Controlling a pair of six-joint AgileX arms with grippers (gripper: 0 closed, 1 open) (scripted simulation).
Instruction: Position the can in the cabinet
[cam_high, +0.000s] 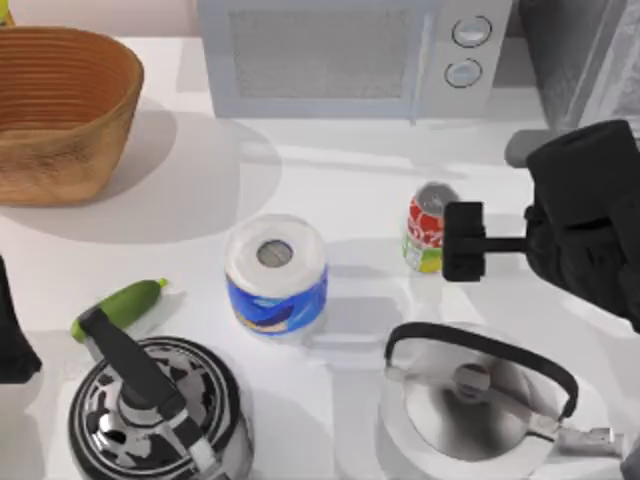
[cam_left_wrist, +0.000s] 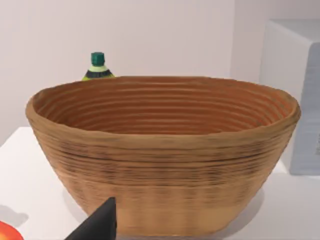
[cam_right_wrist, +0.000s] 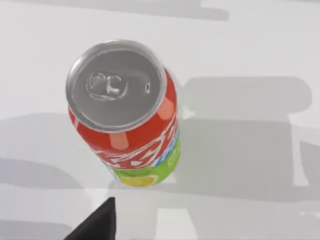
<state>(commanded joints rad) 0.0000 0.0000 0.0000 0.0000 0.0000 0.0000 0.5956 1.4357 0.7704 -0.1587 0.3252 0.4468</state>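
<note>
Red can (cam_high: 427, 228), white lettering unreadable

We see a glossy red metal can (cam_right_wrist: 127, 125) with brushed silver top, a rough woven brown basket (cam_left_wrist: 160, 165), and a smooth matt white desk (cam_high: 350, 180).

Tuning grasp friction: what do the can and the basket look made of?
The can looks like thin metal: bare silvery lid with a pull tab, glossy printed red wall, so probably slick. The basket looks like woven or coiled wicker, matte brown with ridged horizontal bands; it could equally be moulded. The right gripper stands beside the can.
</note>
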